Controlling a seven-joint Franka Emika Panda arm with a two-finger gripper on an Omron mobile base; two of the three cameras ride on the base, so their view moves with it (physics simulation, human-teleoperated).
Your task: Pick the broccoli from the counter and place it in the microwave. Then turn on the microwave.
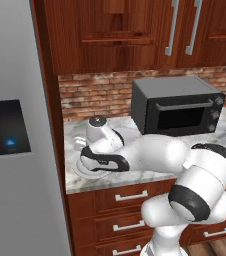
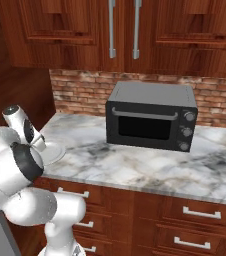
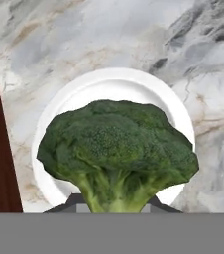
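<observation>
Broccoli [image 3: 119, 151] right up against the hand cam, stem down between the fingers, which look clenched on it – tips mostly hidden under the floret, tho. Floret sits over a white plate [image 3: 114, 82] near the left end of the counter [image 2: 150, 165], close to the front edge, beside the dark wood side panel. Can't tell if it's off the plate yet. Arm is folded low over that corner in the left base view. So: pick step, grasp looks made. Next up, I'd say: lift straight, clear the plate rim, then carry to the microwave – the dark toaster-oven box [image 2: 152, 120] at the back wall is it, so the base likely doesn't have to drive.
</observation>
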